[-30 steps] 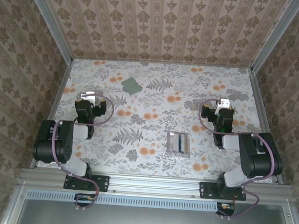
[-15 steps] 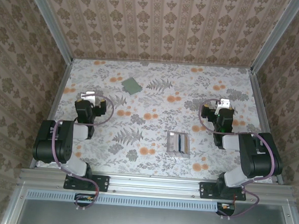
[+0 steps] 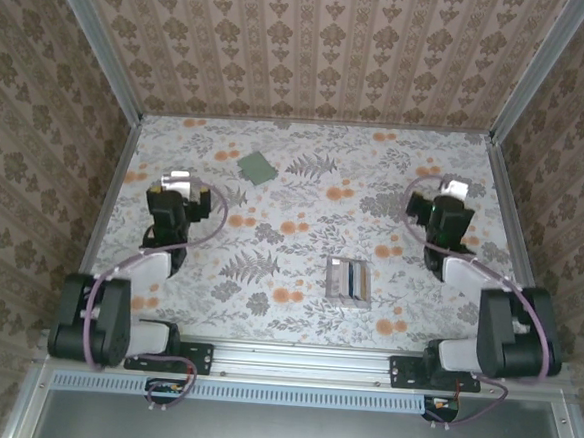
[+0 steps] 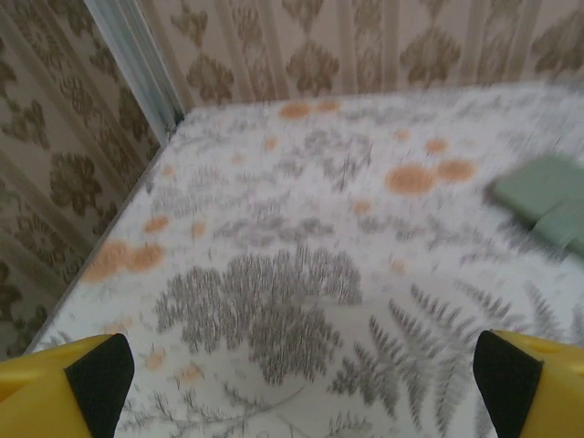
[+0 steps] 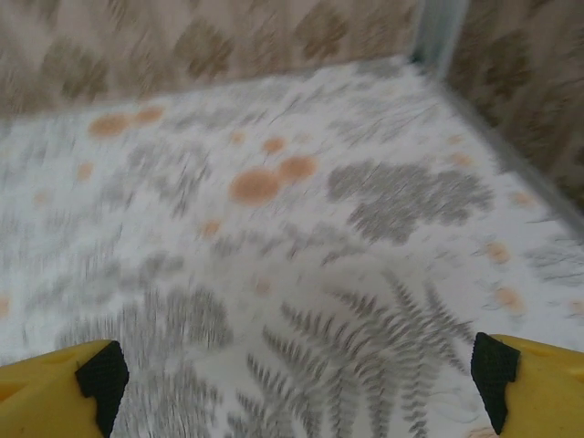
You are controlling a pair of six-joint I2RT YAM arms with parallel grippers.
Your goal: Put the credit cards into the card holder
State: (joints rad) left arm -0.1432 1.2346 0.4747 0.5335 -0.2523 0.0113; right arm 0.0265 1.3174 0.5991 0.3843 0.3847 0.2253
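Note:
The card holder (image 3: 257,166) is a folded sage-green wallet lying flat at the back left of the floral table. It also shows at the right edge of the left wrist view, as the card holder (image 4: 547,193). The credit cards (image 3: 348,280) lie side by side near the front middle, silvery, dark-striped and blue-white. My left gripper (image 3: 177,183) hovers left of and nearer than the wallet, open and empty, its left gripper (image 4: 301,383) jaws wide over bare cloth. My right gripper (image 3: 456,188) is far right, behind the cards, open; the right gripper (image 5: 297,379) holds nothing.
Patterned walls (image 3: 314,50) with metal corner posts close in the table on three sides. The floral table top (image 3: 303,210) stretches between the two arms. The arm bases sit on a metal rail (image 3: 302,365) at the near edge.
Both arms have raised their grippers a little. The right gripper has shifted right and towards the back wall. The left gripper has barely moved sideways. Wallet and cards lie as before.

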